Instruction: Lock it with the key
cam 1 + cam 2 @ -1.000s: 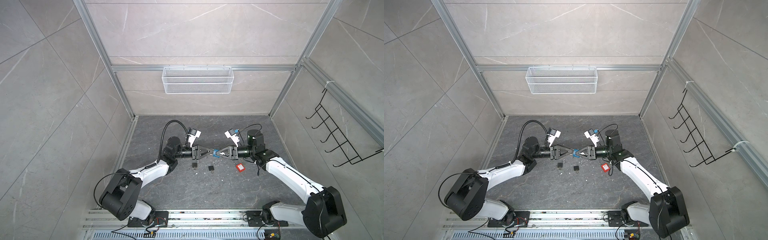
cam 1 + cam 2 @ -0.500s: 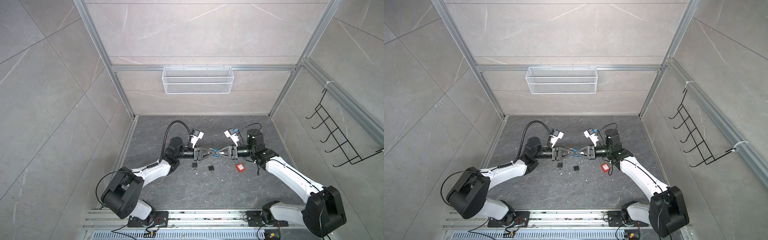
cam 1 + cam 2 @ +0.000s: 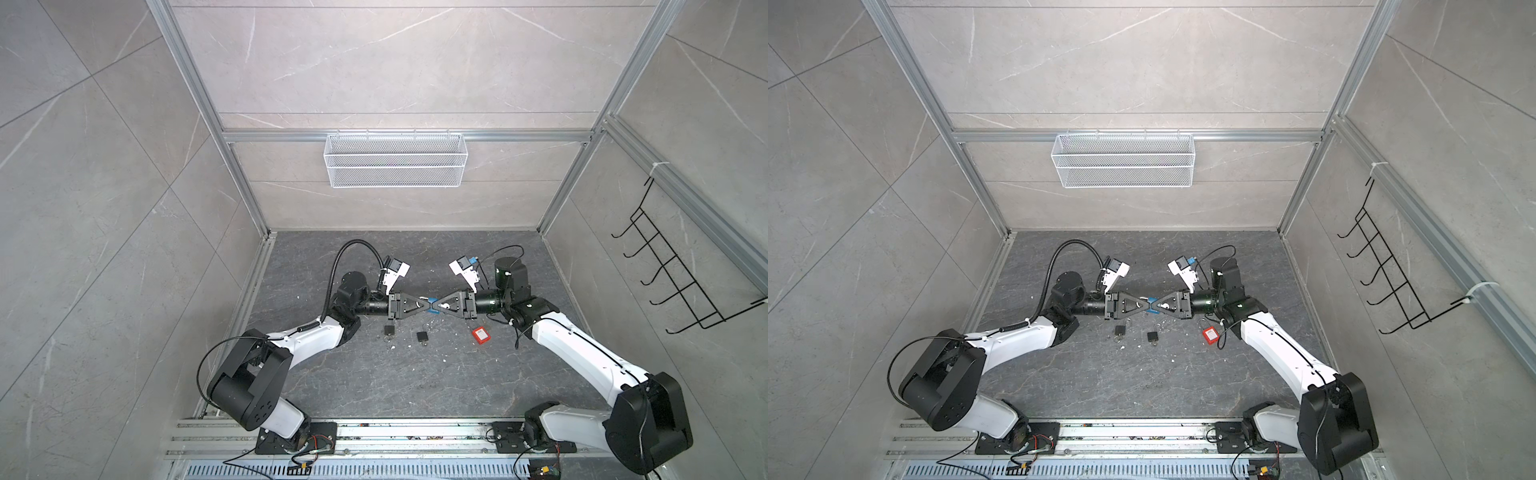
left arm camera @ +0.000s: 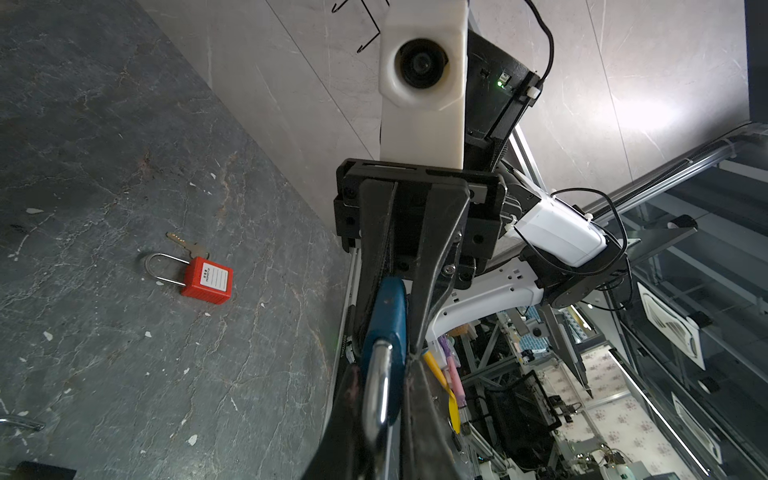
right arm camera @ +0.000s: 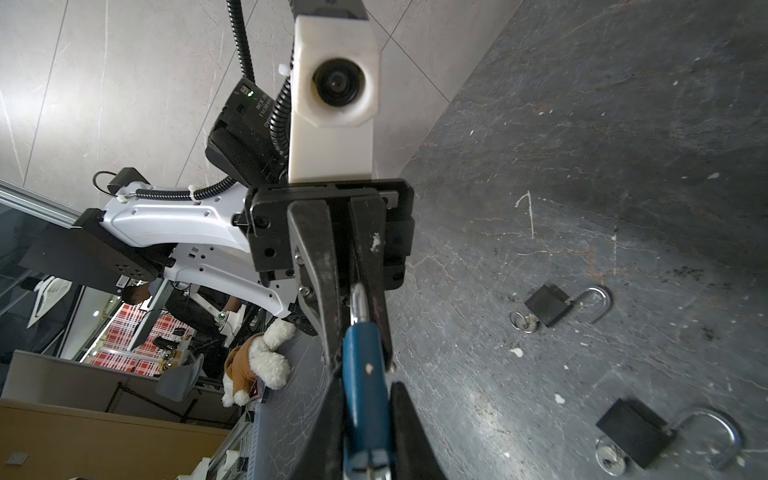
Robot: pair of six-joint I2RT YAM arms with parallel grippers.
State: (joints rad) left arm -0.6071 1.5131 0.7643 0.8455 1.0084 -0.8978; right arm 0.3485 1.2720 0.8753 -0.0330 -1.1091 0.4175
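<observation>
A blue padlock (image 3: pixel 432 300) hangs above the floor between my two grippers, which meet tip to tip in both top views. My right gripper (image 5: pixel 365 436) is shut on the padlock's blue body (image 5: pixel 365 386). My left gripper (image 4: pixel 380 415) is shut on its steel shackle (image 4: pixel 376 386), which points into that gripper. A bit of silver metal (image 5: pixel 376 467) shows at the body's end nearest the right wrist camera; I cannot tell whether it is the key. Another key (image 4: pixel 187 245) lies on the floor beside a red padlock (image 4: pixel 206 277).
Two black padlocks (image 3: pixel 389 330) (image 3: pixel 422 336) with open shackles and keys in them lie on the grey floor just in front of the grippers. The red padlock (image 3: pixel 480 335) lies to their right. A wire basket (image 3: pixel 395 166) hangs on the back wall, a hook rack (image 3: pixel 673 278) on the right wall.
My left gripper stood a little farther from the right one a second ago; it has moved in over the shackle. The right gripper has kept its hold on the blue body without moving.
</observation>
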